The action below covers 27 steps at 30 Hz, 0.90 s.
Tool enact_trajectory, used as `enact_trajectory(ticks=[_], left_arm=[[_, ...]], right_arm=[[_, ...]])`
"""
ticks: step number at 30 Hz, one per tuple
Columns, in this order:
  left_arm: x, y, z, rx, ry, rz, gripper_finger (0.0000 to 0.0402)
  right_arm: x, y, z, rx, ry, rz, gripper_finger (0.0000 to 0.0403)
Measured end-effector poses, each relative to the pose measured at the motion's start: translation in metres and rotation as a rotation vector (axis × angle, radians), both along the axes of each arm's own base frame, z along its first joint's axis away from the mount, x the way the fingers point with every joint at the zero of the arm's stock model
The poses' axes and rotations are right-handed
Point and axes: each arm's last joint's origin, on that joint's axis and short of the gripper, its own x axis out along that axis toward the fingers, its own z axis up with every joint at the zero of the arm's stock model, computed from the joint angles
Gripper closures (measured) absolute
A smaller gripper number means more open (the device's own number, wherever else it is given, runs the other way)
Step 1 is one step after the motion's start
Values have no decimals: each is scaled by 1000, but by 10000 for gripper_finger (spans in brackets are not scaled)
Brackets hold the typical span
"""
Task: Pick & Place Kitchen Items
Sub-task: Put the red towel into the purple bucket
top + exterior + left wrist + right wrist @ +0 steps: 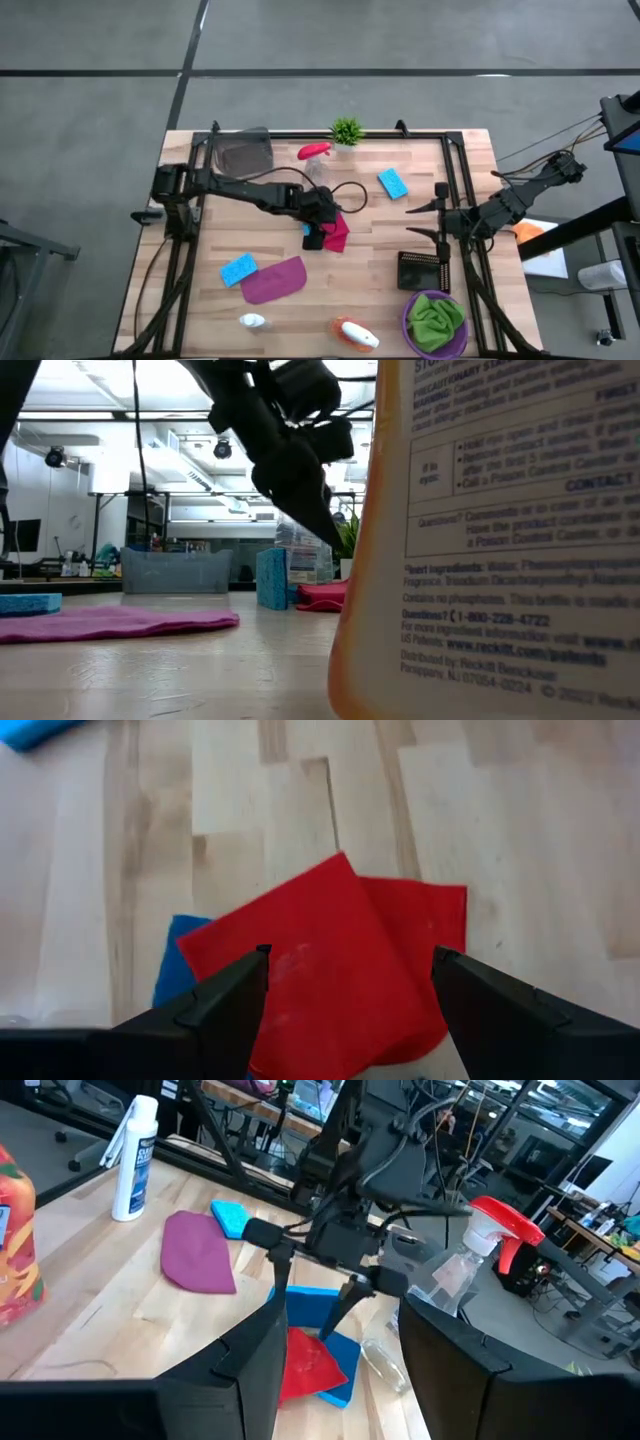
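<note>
The high view shows the left gripper (322, 226) out over the middle of the pale wooden plank surface (200, 270), its fingers spread apart above a folded magenta cloth (337, 232) that lies partly over a small rectangular blue sponge (309, 231); in the left wrist view the cloth (330, 970) fills the gap between the two dark fingers (215, 1010) without either one touching it, and a blue corner of the sponge (172, 968) peeks out beside it. The right gripper (422, 222) waits near the right edge of the surface, fingers parted and holding nothing. A purple cloth (272, 280) lies flat toward the near-left, with a second blue sponge (238, 269) touching its edge, and a third blue sponge (392, 182) sits apart toward the far side. A clear spray bottle with a red top (314, 152) stands upright near the far edge, just beside a tiny green potted plant (346, 131). Along the near edge are a white spray bottle (252, 321) and an orange spray bottle (354, 333), both standing upright. A green cloth (436, 322) is bunched inside a round purple bowl (409, 318) at the near-right corner, and a grey bin (243, 155) sits at the far-left corner.
</note>
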Motion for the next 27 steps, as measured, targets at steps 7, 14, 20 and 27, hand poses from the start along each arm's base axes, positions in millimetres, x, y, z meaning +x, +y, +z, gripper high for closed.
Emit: enact_trajectory(ticks=[7,14,20,27], left_arm=[[3,-2,-21,-9,56,-8,117],[7,-6,-36,-14,84,-20,117],[8,-3,-43,44,93,41,118],[9,-2,-45,73,98,68,175]], right_arm=[[1,1,0,-4,0,0,216],[1,1,1,-7,-5,2,216],[1,1,1,-7,-7,2,216],[1,1,1,-8,-6,2,216]])
